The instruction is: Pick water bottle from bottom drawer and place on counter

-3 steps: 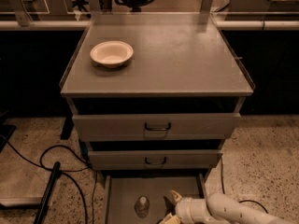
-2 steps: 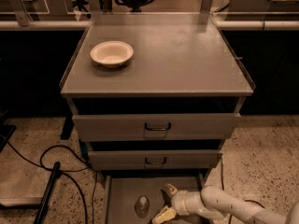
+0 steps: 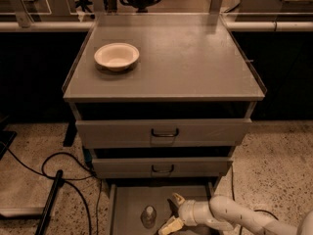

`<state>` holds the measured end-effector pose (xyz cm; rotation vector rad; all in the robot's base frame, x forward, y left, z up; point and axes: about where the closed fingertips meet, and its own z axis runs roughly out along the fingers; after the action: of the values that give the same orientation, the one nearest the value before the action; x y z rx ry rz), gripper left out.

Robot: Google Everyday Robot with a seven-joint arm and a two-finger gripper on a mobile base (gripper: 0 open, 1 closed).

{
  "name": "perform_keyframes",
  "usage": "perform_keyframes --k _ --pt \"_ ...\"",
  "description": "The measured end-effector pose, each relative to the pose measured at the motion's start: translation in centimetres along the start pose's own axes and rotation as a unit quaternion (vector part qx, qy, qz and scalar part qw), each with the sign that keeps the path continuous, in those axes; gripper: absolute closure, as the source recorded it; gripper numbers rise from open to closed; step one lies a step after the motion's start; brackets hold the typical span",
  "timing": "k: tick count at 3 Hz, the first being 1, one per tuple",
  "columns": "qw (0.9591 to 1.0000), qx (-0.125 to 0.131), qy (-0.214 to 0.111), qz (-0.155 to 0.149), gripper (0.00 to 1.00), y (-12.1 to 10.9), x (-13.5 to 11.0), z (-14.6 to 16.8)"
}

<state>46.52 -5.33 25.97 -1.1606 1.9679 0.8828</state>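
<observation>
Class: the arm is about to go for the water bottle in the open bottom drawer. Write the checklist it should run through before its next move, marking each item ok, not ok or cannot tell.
1. The bottom drawer is pulled out far enough to reach in: ok.
2. The water bottle stands upright on the drawer floor, cap up: ok.
3. The gripper is inside the drawer with its fingers spread open: ok.
4. The bottle is between the fingers: not ok. It stands just beside the fingertips, toward the picture's left.
5. The gripper is at the height of the bottle's body: cannot tell.
6. The counter has bare surface beside the bowl for setting the bottle down: ok.
</observation>
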Motion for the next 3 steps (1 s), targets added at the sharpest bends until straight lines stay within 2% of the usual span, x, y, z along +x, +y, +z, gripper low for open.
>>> perform_keyframes --k 1,2,3 --pt "0.9996 -0.012 -0.023 -0.008 0.00 -0.2 0.0 2.1" --pt "0.9978 -0.022 -0.057 -0.028 0.00 -0.8 -1.2 4.3" --pt "0.9964 -0.035 -0.074 -0.021 0.00 -0.7 -1.3 5.4"
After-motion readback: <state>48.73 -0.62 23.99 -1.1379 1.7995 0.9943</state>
